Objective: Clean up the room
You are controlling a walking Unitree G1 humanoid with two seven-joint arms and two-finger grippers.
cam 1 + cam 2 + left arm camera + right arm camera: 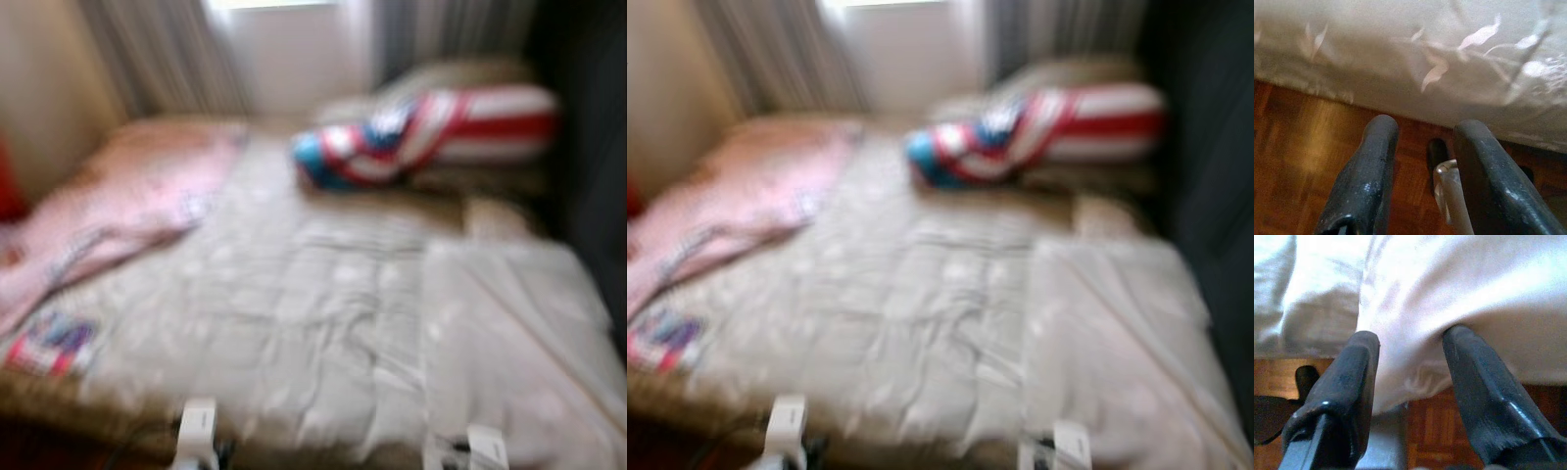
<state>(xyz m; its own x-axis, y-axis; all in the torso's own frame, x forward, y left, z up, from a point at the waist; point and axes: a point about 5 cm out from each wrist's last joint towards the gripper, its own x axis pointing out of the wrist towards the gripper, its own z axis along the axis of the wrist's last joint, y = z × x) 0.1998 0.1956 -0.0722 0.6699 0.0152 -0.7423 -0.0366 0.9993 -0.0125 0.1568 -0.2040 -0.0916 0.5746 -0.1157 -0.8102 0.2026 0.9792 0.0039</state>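
Observation:
The head views are blurred. A bed with a rumpled beige comforter (323, 313) spreads before me. A pink blanket (127, 206) lies crumpled across its left side. A red, white and blue striped cloth bundle (421, 132) rests at the far right by the pillows. My left arm (196, 426) and right arm (485, 446) sit low at the bed's near edge. The left gripper (1426, 132) is open over the wood floor, just below the comforter's hanging hem (1415, 63). The right gripper (1413, 340) is open, with pale bedding (1449, 284) close behind its fingertips.
A small red, white and blue patch (49, 345) lies on the bed's near left corner. Curtains (167, 54) and a bright window (284, 39) stand behind the bed. Something dark (593, 147) rises along the right. Wood floor (1298, 161) runs under the bed edge.

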